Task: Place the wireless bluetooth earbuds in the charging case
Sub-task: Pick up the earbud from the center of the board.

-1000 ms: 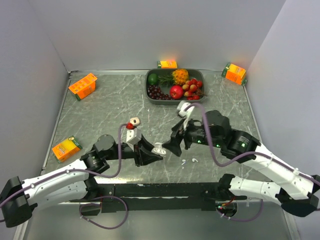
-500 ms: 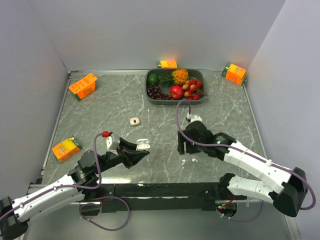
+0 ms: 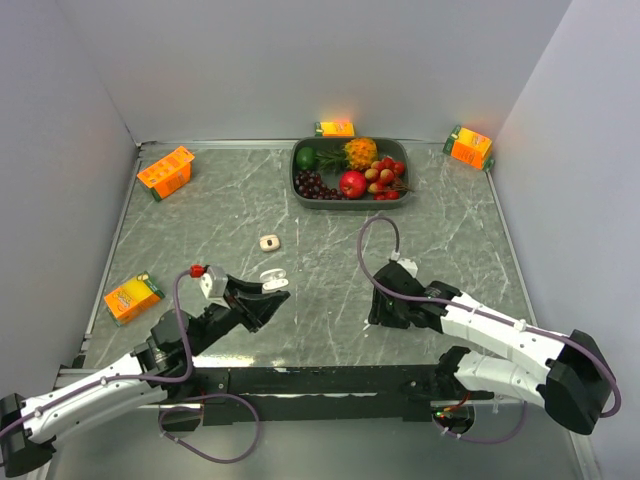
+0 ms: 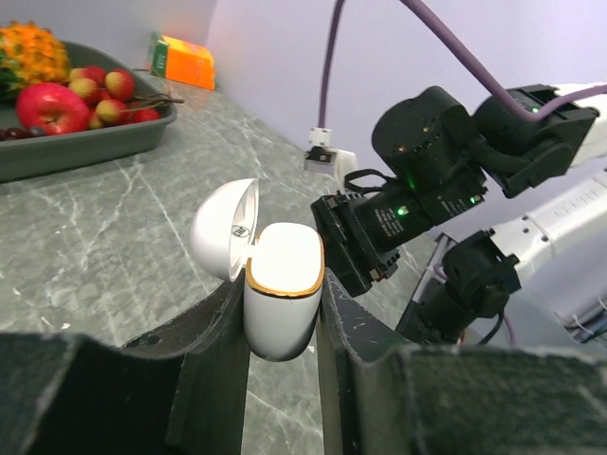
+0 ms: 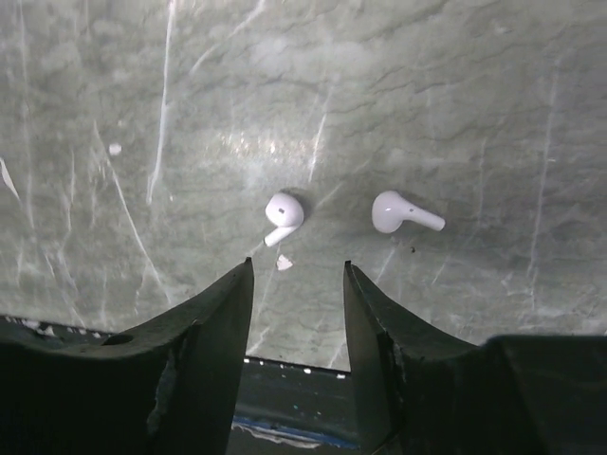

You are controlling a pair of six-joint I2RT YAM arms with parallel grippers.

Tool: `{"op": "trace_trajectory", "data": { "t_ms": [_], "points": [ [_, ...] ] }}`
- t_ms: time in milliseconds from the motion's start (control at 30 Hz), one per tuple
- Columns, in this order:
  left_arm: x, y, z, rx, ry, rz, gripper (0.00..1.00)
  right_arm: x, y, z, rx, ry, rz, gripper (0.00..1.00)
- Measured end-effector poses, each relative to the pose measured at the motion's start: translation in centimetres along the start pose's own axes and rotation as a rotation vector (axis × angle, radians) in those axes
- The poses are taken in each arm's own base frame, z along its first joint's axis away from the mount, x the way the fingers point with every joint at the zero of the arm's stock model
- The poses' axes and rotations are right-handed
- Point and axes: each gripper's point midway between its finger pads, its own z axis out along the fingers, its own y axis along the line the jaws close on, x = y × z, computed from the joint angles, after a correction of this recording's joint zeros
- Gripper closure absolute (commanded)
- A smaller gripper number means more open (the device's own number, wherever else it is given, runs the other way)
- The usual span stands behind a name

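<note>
left gripper [image 4: 282, 318]: pressed onto the charging case [image 4: 285, 270], one finger on each flat side of the lower body.
charging case, where: I see it lifted off the table [image 3: 200, 230], left of centre, in the left gripper.
charging case, pointing: it stands upright with its long axis along the fingers. The mouth faces up and the lid [image 4: 223, 227] hangs open to the left in the left wrist view.
charging case, handling: I judge it light, stiff and glossy, so it could slip or twist if pushed from above. The grip sits low and leaves the mouth free.
right gripper [image 5: 298, 270]: jaws apart with nothing between them, low over the table.
earbuds, where: both lie on the table. The left earbud [image 5: 284, 210] is just beyond the fingertips, and the right earbud [image 5: 403, 213] is near it, apart.
earbuds, pointing: the left one's stem runs down-left toward my jaws. The right one's stem points right.
earbuds, handling: tiny, light, slick and rounded, likely to squirt out. I would pinch across the stem.
</note>
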Motion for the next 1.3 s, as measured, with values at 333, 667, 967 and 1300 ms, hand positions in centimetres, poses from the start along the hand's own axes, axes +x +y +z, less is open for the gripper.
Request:
{"op": "trace_trajectory", "data": {
  "t_ms": [333,667,967,1300],
  "points": [
    [-0.6,0.6,-0.3,-0.039,-0.028,-0.003,0.99,-0.7,-0.3,0.4,0.022,0.001,-0.023,0.45],
    [-0.2,1.0,-0.4,-0.058,-0.013,-0.002,0.99,0.3,1.9,1.9,-0.030,0.088,-0.004,0.50],
    [-0.4,1.0,-0.5,-0.065,-0.023,-0.008,0.99,0.8,2.0,2.8,-0.015,0.120,0.021,0.51],
    [-0.4,1.0,-0.6,-0.067,-0.023,-0.014,0.99,0.8,1.6,3.2,0.012,0.116,0.021,0.52]
  ]
}}
